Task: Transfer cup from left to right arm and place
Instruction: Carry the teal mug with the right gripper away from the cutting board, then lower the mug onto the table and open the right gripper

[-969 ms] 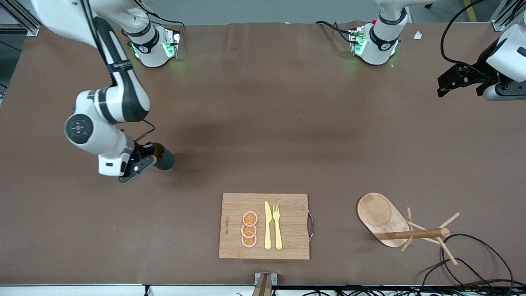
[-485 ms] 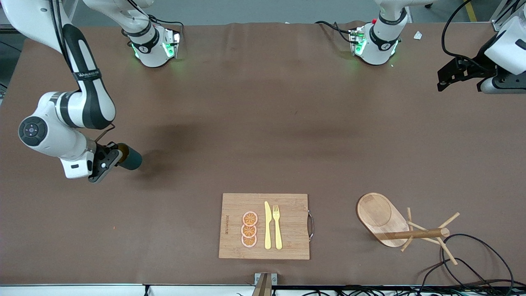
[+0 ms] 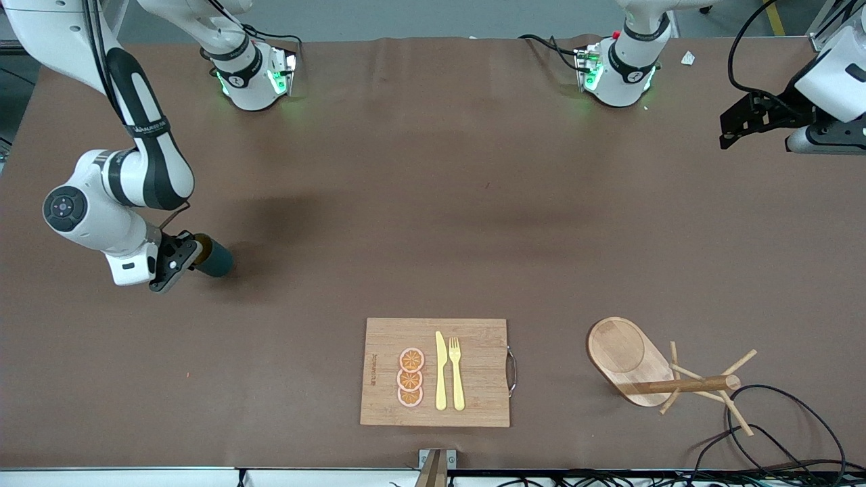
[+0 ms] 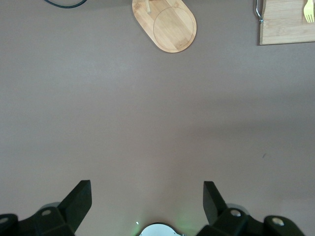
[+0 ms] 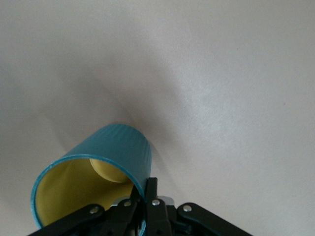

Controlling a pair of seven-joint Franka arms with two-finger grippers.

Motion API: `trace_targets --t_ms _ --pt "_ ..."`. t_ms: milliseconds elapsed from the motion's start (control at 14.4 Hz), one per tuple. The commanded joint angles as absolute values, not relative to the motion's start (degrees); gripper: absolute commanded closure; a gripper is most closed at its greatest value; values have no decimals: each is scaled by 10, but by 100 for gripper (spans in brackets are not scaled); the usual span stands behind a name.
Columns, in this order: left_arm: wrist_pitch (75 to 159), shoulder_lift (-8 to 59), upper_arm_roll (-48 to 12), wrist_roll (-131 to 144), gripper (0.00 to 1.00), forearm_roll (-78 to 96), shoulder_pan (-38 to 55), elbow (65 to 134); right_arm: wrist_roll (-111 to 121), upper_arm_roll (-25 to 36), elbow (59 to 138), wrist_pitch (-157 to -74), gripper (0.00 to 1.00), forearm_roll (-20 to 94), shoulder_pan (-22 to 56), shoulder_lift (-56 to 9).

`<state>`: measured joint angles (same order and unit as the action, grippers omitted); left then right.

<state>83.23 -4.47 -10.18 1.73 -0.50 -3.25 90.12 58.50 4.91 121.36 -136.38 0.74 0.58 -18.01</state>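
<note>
Moved: right gripper point(image 3: 193, 259) with the cup point(image 3: 214, 257) sits about where it was 0.5 s ago, after a big shift toward the right arm's end of the table since 1 s ago; wrist now slightly higher in the front view.
Near edge: metal bracket point(image 3: 436, 463) at the table lip, cables point(image 3: 778, 433) trailing at the left arm's end.
Board: bamboo cutting board point(image 3: 473, 338) nearest the front camera, mid-table; 3 orange slices point(image 3: 410, 377), yellow knife point(image 3: 440, 370), yellow fork point(image 3: 457, 372) lying on it, steel handle on the edge toward the left arm's end.
Rack: wooden mug tree point(image 3: 683, 379) standing upright, oval base point(image 3: 619, 352) down, near the board, toward the left arm's end.
Cup: teal ribbed, yellow inside, tilted on its side, mouth toward the wrist, over bare table well apart from the board; whether it touches the cloth I can't tell.
Right gripper: clamped narrow on the cup rim point(image 5: 142, 189), 1 finger inside, 1 outside.
Open room: wide bare brown cloth point(image 3: 433, 203) between cup, board and both bases.
Left gripper: point(image 3: 761, 125) waiting over the table edge at the left arm's end, fingers point(image 4: 78, 199) spread wide, holding nothing.
Far edge: 2 arm bases with green lights, cloth creased between them.
</note>
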Motion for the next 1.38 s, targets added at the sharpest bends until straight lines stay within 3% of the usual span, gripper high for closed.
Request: trace_targets --t_ms 0,900,1038,1108,1177,1246,1315 --pt "831 -50 -102 4 0 -1 -35 905 553 40 1226 -1356 100 -5 0 -169" --pt "835 -52 -102 5 0 -1 -37 904 584 40 1223 -1361 96 -48 -31 -185" --pt "836 -51 -102 5 0 -3 -36 903 584 40 1223 -1362 75 -48 -30 -187" --pt "836 -50 -102 4 0 -3 -36 904 584 40 1223 -1363 54 -48 -32 -187" --pt "835 -51 -102 4 0 -3 -37 904 585 40 1222 -1362 18 -48 -32 -186" --pt "835 -52 -102 4 0 -3 -37 903 584 40 1222 -1359 0 -48 -32 -186" --pt "834 -53 -101 4 0 -3 -38 903 584 40 1219 -1356 0 -48 -32 -185"
